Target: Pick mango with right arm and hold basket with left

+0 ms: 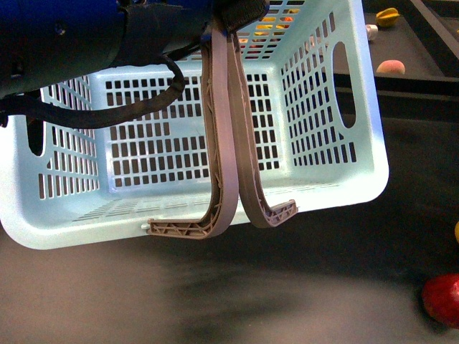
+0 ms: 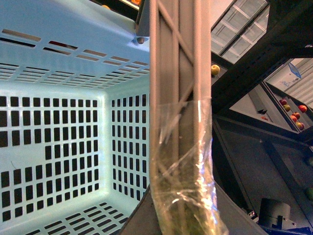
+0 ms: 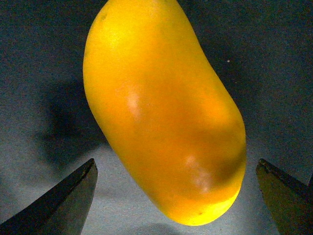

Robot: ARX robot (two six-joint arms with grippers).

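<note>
Left gripper: my left gripper [image 1: 240, 13] is clamped over the top of the basket's two handles [image 1: 222, 129]. It is cropped by the top edge of the front view, so the fingers hardly show.
Left arm: blue and black [image 1: 72, 36], coming in from the upper left, with a black cable [image 1: 107, 115] looping down across the basket's back wall.
Basket: light blue slotted plastic [image 1: 72, 233], hanging off the counter [image 1: 215, 301] and tipped so its open inside faces the front camera. Nothing shows inside it.
Handles: brown-grey, pressed side by side, running down to hinge on the near rim.
Left wrist view: one handle [image 2: 178, 73] fills the centre, with clear tape [image 2: 186, 161] wrapped round the stretch nearest the camera. The basket's inside [image 2: 58, 63] is beside it.
Right gripper: my right gripper [image 3: 176, 164] is spread wide. The dark fingertips [image 3: 73, 196] stand on either side of the mango with a clear gap on both sides, touching nothing.
Mango: smooth yellow-orange [image 3: 161, 112], lying on the dark counter [image 3: 274, 73] between my right fingertips, not gripped. Its long axis runs slanted across the gap.
Right arm: not visible in the front view.
Other fruit: a red apple [image 1: 441, 299] is on the counter at the lower right, well apart from the basket. A yellow fruit [image 1: 387, 16] and a peach-coloured one [image 1: 391, 67] are on the far surface behind the basket.
Background: trays of red and yellow fruit [image 2: 291, 110] appear in the left wrist view, too small to name.
</note>
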